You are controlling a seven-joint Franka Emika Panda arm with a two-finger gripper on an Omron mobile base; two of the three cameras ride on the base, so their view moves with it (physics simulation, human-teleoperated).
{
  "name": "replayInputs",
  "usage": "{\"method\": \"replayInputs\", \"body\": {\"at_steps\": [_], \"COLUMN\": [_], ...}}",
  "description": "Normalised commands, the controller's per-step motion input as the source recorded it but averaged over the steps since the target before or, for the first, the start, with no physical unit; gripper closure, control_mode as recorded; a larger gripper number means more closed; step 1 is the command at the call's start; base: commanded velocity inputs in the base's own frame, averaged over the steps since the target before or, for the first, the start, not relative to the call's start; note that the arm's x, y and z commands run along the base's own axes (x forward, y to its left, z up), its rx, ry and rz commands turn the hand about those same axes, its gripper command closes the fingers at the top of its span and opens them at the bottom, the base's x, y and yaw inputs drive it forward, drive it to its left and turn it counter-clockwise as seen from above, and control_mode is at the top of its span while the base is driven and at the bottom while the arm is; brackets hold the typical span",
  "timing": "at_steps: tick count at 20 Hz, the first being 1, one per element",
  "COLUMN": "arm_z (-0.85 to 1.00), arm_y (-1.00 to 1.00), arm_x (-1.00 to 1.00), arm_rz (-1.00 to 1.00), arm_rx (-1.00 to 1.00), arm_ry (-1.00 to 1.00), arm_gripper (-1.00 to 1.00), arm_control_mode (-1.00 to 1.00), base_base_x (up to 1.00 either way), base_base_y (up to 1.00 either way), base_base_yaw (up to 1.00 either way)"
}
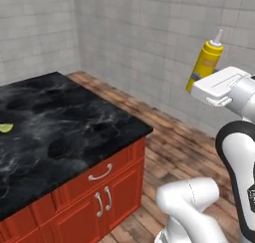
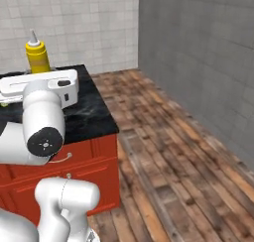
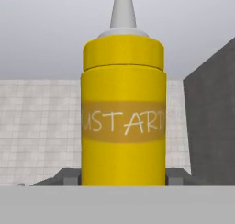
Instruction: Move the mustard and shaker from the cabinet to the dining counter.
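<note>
Holding one mustard (image 3: 123,113) in gripper (image 3: 123,178); one dining counter (image 1: 60,132).

You've got the mustard (image 3: 123,126) dead centre, upright, taking most of the height. Yellow body, darker label band with pale lettering, yellow collar, pale pointed nozzle at top. The 2 dark fingertips (image 3: 67,177) sit low on each side of the bottle, tight against its base, so the gripper (image 3: 123,178) is clamped on it. Behind: a pale tiled wall (image 3: 41,126), a dark grey wall (image 3: 211,113) on the right.
</note>
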Motion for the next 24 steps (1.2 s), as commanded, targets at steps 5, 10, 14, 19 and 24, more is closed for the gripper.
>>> {"method": "replayInputs", "body": {"at_steps": [5, 10, 14, 19, 24], "arm_z": [0.0, 0.0, 0.0, 0.0, 0.0], "arm_y": [0.0, 0.0, 0.0, 0.0, 0.0], "arm_x": [0.0, 0.0, 0.0, 0.0, 0.0], "arm_rz": [0.0, 0.0, 0.0, 0.0, 0.0], "arm_rx": [0.0, 0.0, 0.0, 0.0, 0.0], "arm_ry": [0.0, 0.0, 0.0, 0.0, 0.0], "arm_gripper": [1.0, 1.0, 1.0, 1.0, 1.0], "arm_control_mode": [1.0, 1.0, 1.0, 1.0, 1.0], "base_base_x": [0.06, 0.34, 0.5, 0.51, 0.62], "base_base_y": [0.01, 0.0, -0.07, -0.37, -0.4], "base_base_yaw": [0.44, 0.46, 0.44, 0.27, 0.18]}}
